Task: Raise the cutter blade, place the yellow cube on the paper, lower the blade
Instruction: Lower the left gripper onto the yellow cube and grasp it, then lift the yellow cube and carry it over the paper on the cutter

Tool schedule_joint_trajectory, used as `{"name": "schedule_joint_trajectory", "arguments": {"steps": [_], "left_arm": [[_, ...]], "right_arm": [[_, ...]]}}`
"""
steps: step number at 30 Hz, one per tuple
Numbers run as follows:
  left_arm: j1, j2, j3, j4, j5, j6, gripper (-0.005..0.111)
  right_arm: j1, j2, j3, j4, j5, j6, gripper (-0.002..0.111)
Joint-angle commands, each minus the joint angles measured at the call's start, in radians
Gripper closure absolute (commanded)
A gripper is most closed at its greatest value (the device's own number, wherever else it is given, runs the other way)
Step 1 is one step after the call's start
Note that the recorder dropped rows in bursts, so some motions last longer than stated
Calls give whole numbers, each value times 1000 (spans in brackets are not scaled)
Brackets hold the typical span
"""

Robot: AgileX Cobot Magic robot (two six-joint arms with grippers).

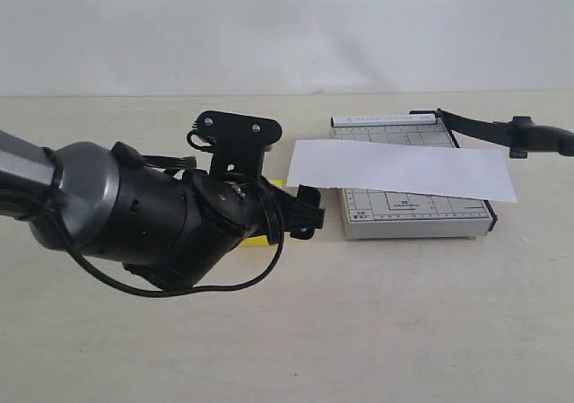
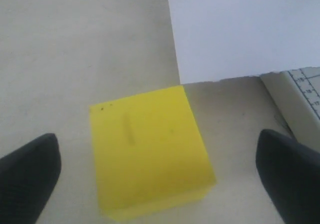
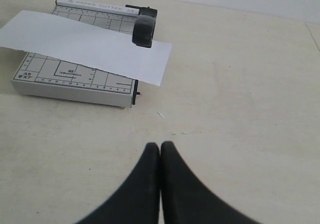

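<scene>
The left gripper (image 2: 160,176) is released, straddling the yellow cube (image 2: 150,149) on the bench (image 1: 404,331), beside the overhanging end of the paper (image 1: 404,170). The right gripper (image 3: 160,154) is clenched, empty. The paper spans the grey cutter base (image 1: 417,216), cutter blade (image 1: 502,132) raised; pale bench, plain white wall (image 1: 287,26).

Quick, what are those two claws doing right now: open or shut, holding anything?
Left claw: open, straddling the yellow cube, not gripping it.
Right claw: shut, empty.

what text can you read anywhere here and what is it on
"PAPER CUTTER": top rail of the cutter base.
"A5", maybe "9X7": its corner.
"B6": its grid; print beneath too small.
Ruler numbers: blurred.
The paper, the yellow cube: no text.
</scene>
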Motion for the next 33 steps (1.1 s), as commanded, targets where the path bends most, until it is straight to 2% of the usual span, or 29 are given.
{"name": "schedule_joint_trajectory", "arguments": {"steps": [1, 10, 13, 15, 20, 27, 30, 33], "left_arm": [[28, 17, 4, 132, 30, -184, -3], [61, 72, 4, 303, 56, -330, -3], [61, 76, 4, 303, 54, -351, 0], [61, 76, 4, 299, 52, -351, 9], [61, 76, 4, 299, 45, -351, 51], [61, 71, 4, 299, 45, -351, 102], [61, 45, 4, 281, 42, -323, 102], [61, -10, 4, 188, 42, -237, 102]], "right_arm": [[-1, -9, 5, 7, 2, -7, 108], [-1, -9, 5, 7, 2, -7, 108], [-1, -9, 5, 7, 2, -7, 108], [-1, -9, 5, 7, 2, -7, 108], [-1, -9, 5, 7, 2, -7, 108], [-1, -9, 3, 6, 2, -7, 108], [-1, -9, 3, 6, 2, -7, 108], [-1, -9, 3, 6, 2, -7, 108]]}}
